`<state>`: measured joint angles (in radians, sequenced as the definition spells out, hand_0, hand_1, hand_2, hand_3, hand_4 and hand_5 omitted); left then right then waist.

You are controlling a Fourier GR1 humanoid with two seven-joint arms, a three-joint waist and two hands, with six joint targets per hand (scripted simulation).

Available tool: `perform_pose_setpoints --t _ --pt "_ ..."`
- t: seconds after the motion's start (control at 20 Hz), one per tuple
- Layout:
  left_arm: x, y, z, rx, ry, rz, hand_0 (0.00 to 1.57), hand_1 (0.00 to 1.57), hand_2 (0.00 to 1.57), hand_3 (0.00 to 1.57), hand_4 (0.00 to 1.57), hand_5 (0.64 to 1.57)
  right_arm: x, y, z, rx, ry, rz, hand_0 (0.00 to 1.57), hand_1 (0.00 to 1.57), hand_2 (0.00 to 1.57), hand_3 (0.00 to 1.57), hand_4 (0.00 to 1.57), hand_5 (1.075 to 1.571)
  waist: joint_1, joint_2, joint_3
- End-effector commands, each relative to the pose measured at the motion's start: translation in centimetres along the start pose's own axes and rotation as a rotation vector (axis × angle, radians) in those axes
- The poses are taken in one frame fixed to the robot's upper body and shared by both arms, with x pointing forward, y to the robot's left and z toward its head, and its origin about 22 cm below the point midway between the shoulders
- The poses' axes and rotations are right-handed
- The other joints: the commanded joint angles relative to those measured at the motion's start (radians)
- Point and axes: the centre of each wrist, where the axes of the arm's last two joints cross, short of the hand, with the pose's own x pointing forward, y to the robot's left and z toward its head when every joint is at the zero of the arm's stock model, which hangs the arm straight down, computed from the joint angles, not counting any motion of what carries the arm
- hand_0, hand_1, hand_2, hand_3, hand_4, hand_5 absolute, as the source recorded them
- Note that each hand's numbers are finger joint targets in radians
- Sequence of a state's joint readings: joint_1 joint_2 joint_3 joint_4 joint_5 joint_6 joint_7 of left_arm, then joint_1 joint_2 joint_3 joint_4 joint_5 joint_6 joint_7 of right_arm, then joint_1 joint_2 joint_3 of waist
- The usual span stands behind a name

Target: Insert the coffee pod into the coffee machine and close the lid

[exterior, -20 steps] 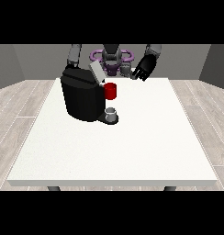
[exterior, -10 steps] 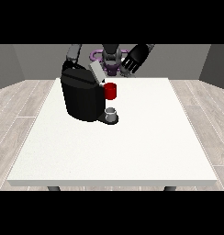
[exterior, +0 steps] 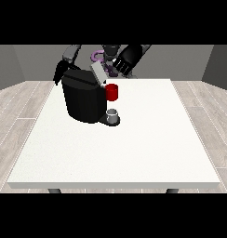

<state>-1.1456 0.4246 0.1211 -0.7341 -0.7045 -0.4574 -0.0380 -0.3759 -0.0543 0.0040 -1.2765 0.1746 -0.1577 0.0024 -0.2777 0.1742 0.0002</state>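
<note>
Front view: black coffee machine [exterior: 83,100] sits on white table [exterior: 134,148], grey lid [exterior: 97,73] tilted up; hand at the view's right [exterior: 123,63] is held just beside the lid, finger state cannot be told; pod is not plainly seen; red thing at the machine [exterior: 112,92]; lid should be pressed down squarely, judged.

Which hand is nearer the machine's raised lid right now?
The hand at the view's right, the robot's left, is nearer: it hovers just beyond the raised lid. The hand at the view's left sits behind the coffee machine, at its far side.
</note>
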Motion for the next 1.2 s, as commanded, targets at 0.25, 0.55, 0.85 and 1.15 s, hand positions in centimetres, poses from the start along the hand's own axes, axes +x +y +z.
perform_pose_setpoints --t 0.25,0.55,0.85,1.15 --pt "1.6 2.3 -0.1 0.056 -0.032 -0.022 1.26 1.26 1.3 1.24 0.49 1.571 2.8 -1.4 -1.9 -0.037 -0.072 -0.018 0.0 0.0 0.0 0.0 0.0 1.571 -0.017 0.094 0.0002" --pt "1.9 0.2 -1.0 -0.008 -0.012 -0.034 1.17 1.17 1.24 1.22 0.46 1.571 0.6 -1.2 -0.8 -0.047 -0.024 -0.011 0.0 0.0 0.0 0.0 0.1 1.571 -0.012 0.072 0.0003" --pt "0.4 0.6 -0.6 0.036 -0.032 -0.03 1.25 1.25 1.29 1.22 0.43 1.571 2.2 -2.3 -1.8 -0.065 -0.047 -0.016 0.0 0.0 0.0 0.0 0.19 1.571 -0.006 0.118 -0.0001" --pt "2.6 1.7 -0.9 0.046 -0.068 -0.051 1.19 1.19 1.25 1.2 0.42 1.571 1.1 -1.3 -1.8 -0.101 -0.058 -0.021 0.0 0.0 0.0 0.0 0.04 1.571 0.007 0.142 0.0002"
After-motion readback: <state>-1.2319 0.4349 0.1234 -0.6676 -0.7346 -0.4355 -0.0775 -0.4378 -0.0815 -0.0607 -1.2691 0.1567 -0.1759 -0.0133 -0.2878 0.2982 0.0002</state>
